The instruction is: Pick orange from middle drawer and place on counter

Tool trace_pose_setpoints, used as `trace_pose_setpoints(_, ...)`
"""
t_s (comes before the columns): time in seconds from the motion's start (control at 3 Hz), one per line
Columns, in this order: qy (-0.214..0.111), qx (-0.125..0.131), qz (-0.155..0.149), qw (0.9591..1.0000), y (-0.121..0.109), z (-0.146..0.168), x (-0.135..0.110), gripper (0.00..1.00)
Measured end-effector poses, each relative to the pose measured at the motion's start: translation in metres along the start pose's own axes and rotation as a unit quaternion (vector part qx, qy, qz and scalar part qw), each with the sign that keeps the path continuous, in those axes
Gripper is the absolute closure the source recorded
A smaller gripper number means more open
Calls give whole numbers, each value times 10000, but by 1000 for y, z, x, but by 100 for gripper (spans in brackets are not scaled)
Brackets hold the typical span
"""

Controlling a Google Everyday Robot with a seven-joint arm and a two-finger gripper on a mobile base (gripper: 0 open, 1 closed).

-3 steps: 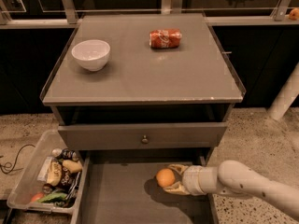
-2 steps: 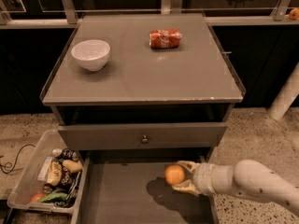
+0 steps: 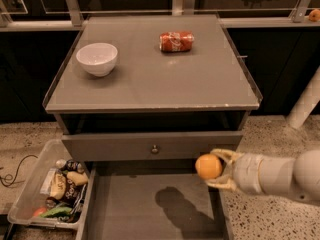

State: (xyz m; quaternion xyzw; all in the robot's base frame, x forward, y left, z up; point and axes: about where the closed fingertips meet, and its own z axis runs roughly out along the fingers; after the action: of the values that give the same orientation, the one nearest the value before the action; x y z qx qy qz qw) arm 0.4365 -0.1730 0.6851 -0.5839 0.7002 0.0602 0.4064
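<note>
The orange [image 3: 208, 166] is small, round and smooth, held in my gripper [image 3: 218, 169], which is shut on it. The gripper comes in from the right and holds the fruit in the air above the right side of the open middle drawer [image 3: 130, 209], just below the closed drawer front [image 3: 150, 146]. The orange's shadow falls on the drawer's bare grey floor. The counter [image 3: 165, 79] is the glossy grey cabinet top above, with a thin raised rim.
A white bowl [image 3: 97, 58] stands at the counter's back left. A red crushed soda can [image 3: 176, 41] lies at the back middle. A clear plastic bin [image 3: 52, 186] of snack packets sits on the floor left of the drawer. A white post [image 3: 305, 104] stands at the right.
My gripper has lifted the orange off the drawer floor and carried it up and to the right, to about the height of the drawer front.
</note>
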Motion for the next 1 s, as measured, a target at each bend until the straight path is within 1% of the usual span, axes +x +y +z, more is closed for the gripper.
trace_pose_setpoints(0.33, 117, 173, -218, 9995, -39, -50, -33, 100)
trace_pose_setpoints(0.67, -71, 306, -375, 9988, -81, -79, -53, 100)
trace_pose_setpoints(1.0, -428, 420, -407, 9974, -109, -90, -57, 100)
